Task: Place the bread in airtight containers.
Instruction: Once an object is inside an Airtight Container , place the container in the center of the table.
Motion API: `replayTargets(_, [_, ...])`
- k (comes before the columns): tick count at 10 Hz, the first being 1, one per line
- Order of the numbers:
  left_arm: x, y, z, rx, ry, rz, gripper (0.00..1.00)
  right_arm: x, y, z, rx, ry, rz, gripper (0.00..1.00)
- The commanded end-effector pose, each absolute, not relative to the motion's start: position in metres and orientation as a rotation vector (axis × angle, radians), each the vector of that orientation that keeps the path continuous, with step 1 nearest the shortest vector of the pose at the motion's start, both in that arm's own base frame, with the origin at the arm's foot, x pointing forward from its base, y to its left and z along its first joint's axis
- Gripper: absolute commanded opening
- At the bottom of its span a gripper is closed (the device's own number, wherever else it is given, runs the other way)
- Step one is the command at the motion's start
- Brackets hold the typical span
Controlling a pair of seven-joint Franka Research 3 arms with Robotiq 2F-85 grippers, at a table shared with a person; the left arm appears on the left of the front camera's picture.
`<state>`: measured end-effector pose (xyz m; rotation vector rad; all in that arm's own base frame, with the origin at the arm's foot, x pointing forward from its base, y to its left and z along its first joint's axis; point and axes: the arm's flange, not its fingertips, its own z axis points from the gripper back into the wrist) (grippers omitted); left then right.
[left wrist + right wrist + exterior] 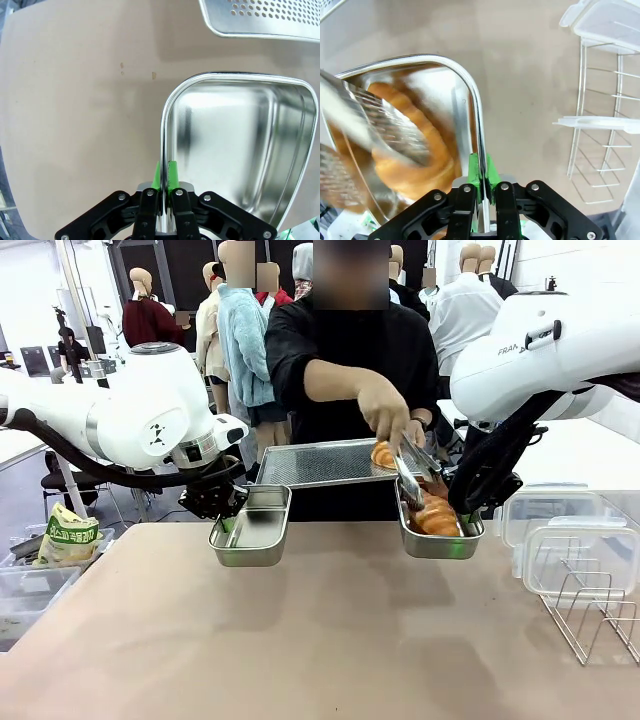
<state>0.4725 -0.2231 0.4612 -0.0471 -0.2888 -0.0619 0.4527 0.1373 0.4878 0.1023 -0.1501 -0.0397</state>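
Wire rack [590, 615] stands nearest on the bench [320, 640]. Left fingers [171, 175] clamp the empty pan's [235, 150] rim; right fingers [487, 172] clamp the filled pan's [462, 110] rim, one croissant [420, 155] inside under a person's tongs [385, 122].

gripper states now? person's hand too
left gripper: shut on left pan rim, pan empty.
right gripper: shut on right pan rim, croissant inside.
person's hand: holding tongs at right pan.
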Motion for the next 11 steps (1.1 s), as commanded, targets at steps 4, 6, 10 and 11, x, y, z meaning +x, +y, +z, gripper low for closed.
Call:
replayTargets(4, [0.4733, -0.2228, 0.4641, -0.05, -0.298, -0.061, 0.0, 0.452, 0.1368, 0.4902, 0.099, -0.156, -0.038, 0.0])
replayTargets(6, [0.4733, -0.2228, 0.4641, -0.05, -0.298, -0.061, 0.0, 0.452, 0.1368, 0.4902, 0.099, -0.156, -0.038, 0.0])
replayTargets(10, [0.4733, -0.2228, 0.4641, -0.05, -0.298, -0.061, 0.0, 0.452, 0.1368, 0.4902, 0.099, -0.156, -0.038, 0.0])
replayTargets(11, [0.4733, -0.2228, 0.4641, -0.05, -0.298, -0.061, 0.0, 0.452, 0.1368, 0.4902, 0.099, -0.156, -0.038, 0.0])
